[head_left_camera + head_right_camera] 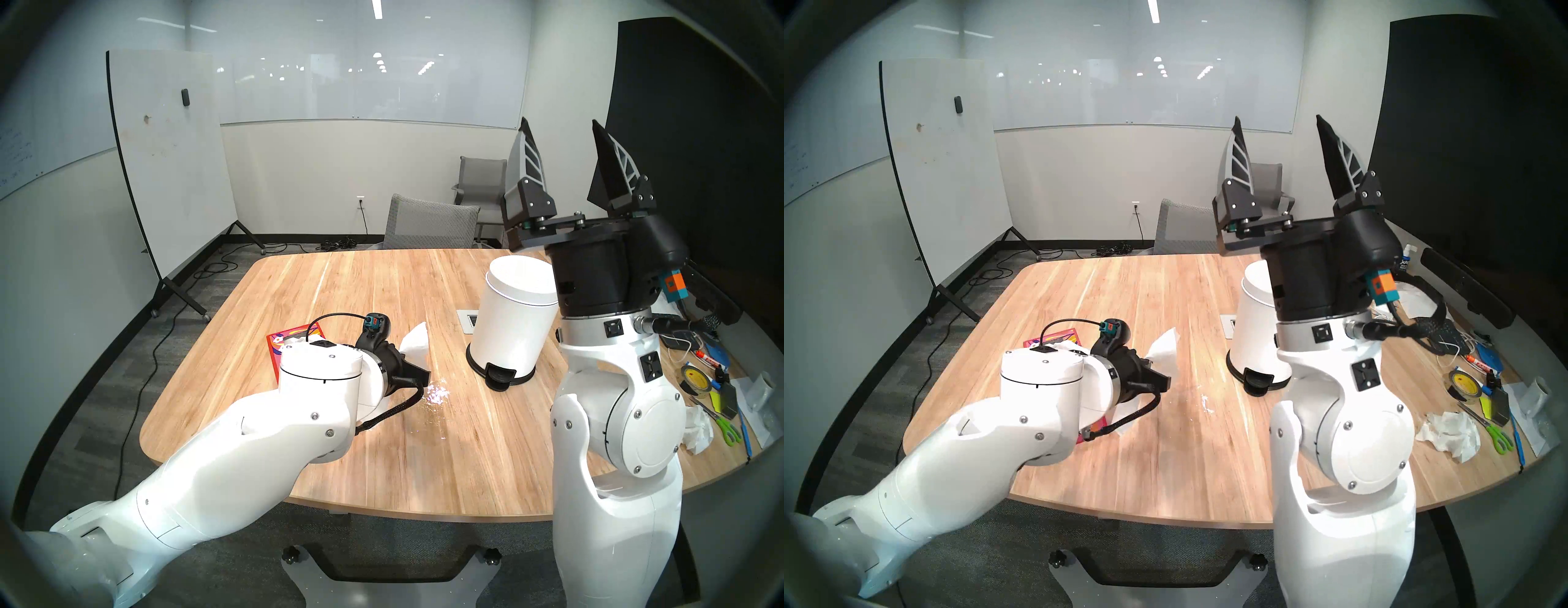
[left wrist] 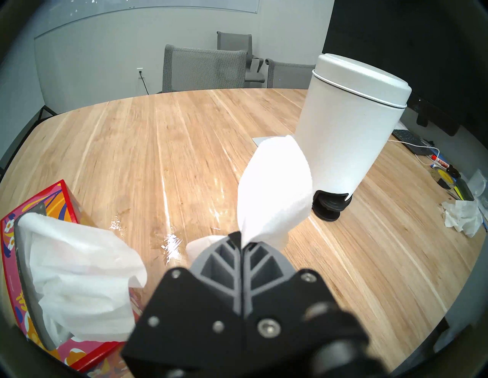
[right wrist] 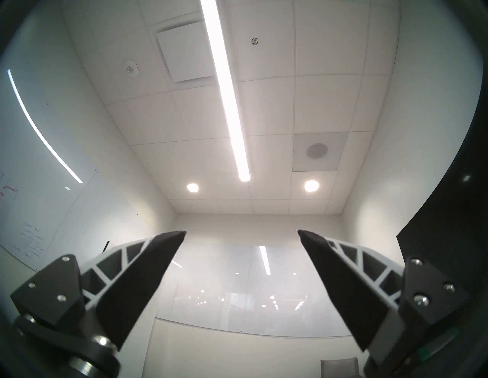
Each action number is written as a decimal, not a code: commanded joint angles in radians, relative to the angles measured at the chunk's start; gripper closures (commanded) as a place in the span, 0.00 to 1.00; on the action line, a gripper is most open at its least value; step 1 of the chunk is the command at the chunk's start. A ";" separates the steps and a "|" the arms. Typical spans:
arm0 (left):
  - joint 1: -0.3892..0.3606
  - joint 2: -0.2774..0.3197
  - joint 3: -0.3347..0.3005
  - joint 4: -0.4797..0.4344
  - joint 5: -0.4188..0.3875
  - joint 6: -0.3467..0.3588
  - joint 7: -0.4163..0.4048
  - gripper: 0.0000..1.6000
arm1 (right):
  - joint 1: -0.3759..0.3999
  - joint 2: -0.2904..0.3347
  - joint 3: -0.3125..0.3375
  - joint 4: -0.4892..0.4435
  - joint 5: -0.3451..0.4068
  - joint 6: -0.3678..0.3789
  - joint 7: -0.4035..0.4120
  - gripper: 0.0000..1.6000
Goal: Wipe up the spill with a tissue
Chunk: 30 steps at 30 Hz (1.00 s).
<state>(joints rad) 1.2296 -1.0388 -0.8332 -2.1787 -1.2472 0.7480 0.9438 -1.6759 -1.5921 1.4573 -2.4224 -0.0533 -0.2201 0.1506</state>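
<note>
Poking out of the red box [image 2: 56, 208] is 1 more tissue. Left fingers [image 2: 240, 244] pinch the tissue [image 2: 274, 190] above the wet spill [image 1: 435, 397]. Right fingers [image 1: 560, 142] point up, wide apart, holding nothing. The bin [image 1: 515, 322] has its lid shut, so its inside is hidden.

You see soft white paper, the tissue [image 2: 274, 190], above a glossy wet spill [image 2: 171, 242] on the smooth wood-grain worktop [image 2: 132, 147].
</note>
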 commanded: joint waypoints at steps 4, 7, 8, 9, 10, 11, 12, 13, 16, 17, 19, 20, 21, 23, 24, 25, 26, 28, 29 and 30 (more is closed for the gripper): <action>-0.013 -0.009 -0.004 -0.016 0.000 -0.003 -0.003 1.00 | 0.145 -0.012 -0.025 -0.021 -0.037 0.053 -0.034 0.00; -0.013 -0.009 -0.004 -0.016 -0.001 -0.003 -0.004 1.00 | 0.168 -0.014 -0.035 -0.021 -0.054 0.077 -0.048 0.00; -0.014 -0.009 -0.004 -0.016 -0.001 -0.003 -0.004 1.00 | 0.177 -0.015 -0.039 -0.021 -0.055 0.086 -0.053 0.00; -0.013 -0.009 -0.004 -0.016 -0.002 -0.003 -0.004 1.00 | 0.204 -0.018 -0.039 -0.021 -0.060 0.100 -0.056 0.00; -0.014 -0.009 -0.004 -0.016 -0.002 -0.003 -0.004 1.00 | 0.199 -0.017 -0.042 -0.021 -0.068 0.111 -0.060 0.00; -0.014 -0.009 -0.004 -0.015 -0.002 -0.003 -0.004 1.00 | 0.207 -0.019 -0.043 -0.021 -0.069 0.122 -0.064 0.00; -0.014 -0.009 -0.004 -0.016 -0.003 -0.003 -0.004 1.00 | 0.230 -0.022 -0.045 -0.021 -0.077 0.136 -0.067 0.00; -0.014 -0.009 -0.004 -0.015 -0.003 -0.003 -0.004 1.00 | 0.233 -0.023 -0.045 -0.021 -0.083 0.149 -0.069 0.00; -0.015 -0.009 -0.004 -0.016 -0.004 -0.003 -0.005 1.00 | 0.265 -0.033 -0.046 -0.021 -0.103 0.191 -0.079 0.00; -0.015 -0.009 -0.004 -0.016 -0.004 -0.003 -0.005 1.00 | 0.271 -0.035 -0.045 -0.021 -0.103 0.202 -0.082 0.00; -0.015 -0.009 -0.004 -0.016 -0.005 -0.003 -0.005 1.00 | 0.293 -0.043 -0.042 -0.021 -0.117 0.231 -0.087 0.00; -0.015 -0.009 -0.004 -0.016 -0.005 -0.003 -0.005 1.00 | 0.304 -0.048 -0.040 -0.021 -0.122 0.248 -0.089 0.00; -0.015 -0.009 -0.004 -0.016 -0.006 -0.003 -0.005 1.00 | 0.314 -0.052 -0.038 -0.021 -0.128 0.259 -0.090 0.00; -0.016 -0.009 -0.004 -0.015 -0.006 -0.003 -0.005 1.00 | 0.334 -0.059 -0.035 -0.021 -0.137 0.290 -0.095 0.00; -0.016 -0.009 -0.004 -0.015 -0.006 -0.003 -0.005 1.00 | 0.357 -0.059 -0.030 -0.021 -0.144 0.311 -0.097 0.00; -0.016 -0.009 -0.004 -0.015 -0.007 -0.003 -0.005 1.00 | 0.342 -0.062 -0.028 -0.021 -0.150 0.321 -0.099 0.00; -0.016 -0.009 -0.004 -0.015 -0.007 -0.003 -0.005 1.00 | 0.367 -0.062 -0.025 -0.021 -0.155 0.344 -0.100 0.00; -0.017 -0.009 -0.004 -0.016 -0.007 -0.003 -0.005 1.00 | 0.385 -0.066 -0.017 -0.021 -0.168 0.381 -0.105 0.00; -0.017 -0.009 -0.004 -0.016 -0.008 -0.003 -0.005 1.00 | 0.395 -0.067 -0.013 -0.021 -0.173 0.396 -0.106 0.00; -0.017 -0.009 -0.004 -0.016 -0.008 -0.003 -0.005 1.00 | 0.419 -0.069 -0.009 -0.021 -0.178 0.419 -0.109 0.00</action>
<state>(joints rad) 1.2242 -1.0401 -0.8332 -2.1791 -1.2574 0.7478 0.9412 -1.3680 -1.6388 1.4327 -2.4284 -0.2039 0.1145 0.0510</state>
